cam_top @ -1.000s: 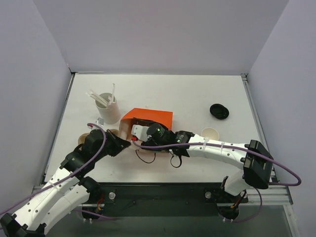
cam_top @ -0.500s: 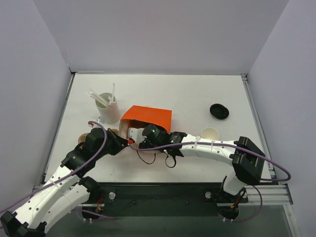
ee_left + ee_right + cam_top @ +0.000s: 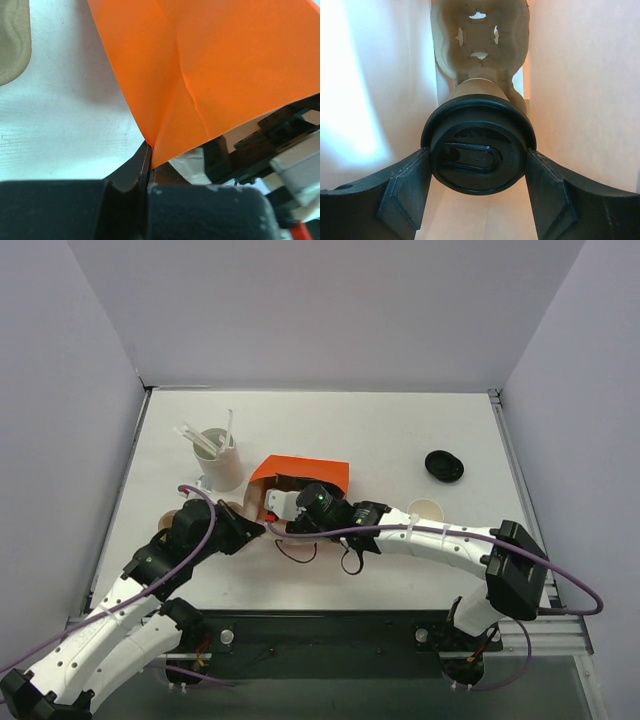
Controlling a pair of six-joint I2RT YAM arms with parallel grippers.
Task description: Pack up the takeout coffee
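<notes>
From above we cannot see the coffee: the right gripper (image 3: pixel 285 506) reaches into the mouth of the orange bag (image 3: pixel 300 476), and its wrist and the bag's upper flap cover whatever it holds. The right wrist view settles it. There the coffee (image 3: pixel 479 125), black lid towards the camera, sits clamped between the two fingers (image 3: pixel 405 195), inside the bag, with pale walls on both sides. Only the lid and a strip of tan cup behind it show; the cup's base is hidden.

Beyond the cup a tan moulded carrier (image 3: pixel 479 35) fills the far end. We cannot tell whether the cup touches it.

The left gripper (image 3: pixel 252 530) is closed, pinching the bag's near edge. In its wrist view the jaws meet on a corner of orange paper (image 3: pixel 225 65), and a cut-off rounded corner of tan pulp lies at the top left.

Elsewhere on the table (image 3: pixel 380 430) stand a white cup of stirrers (image 3: pixel 218 462) just left of the bag, an unlidded tan cup (image 3: pixel 427 510) partly covered by the right arm, and a loose black lid (image 3: pixel 443 464) well to the right.
</notes>
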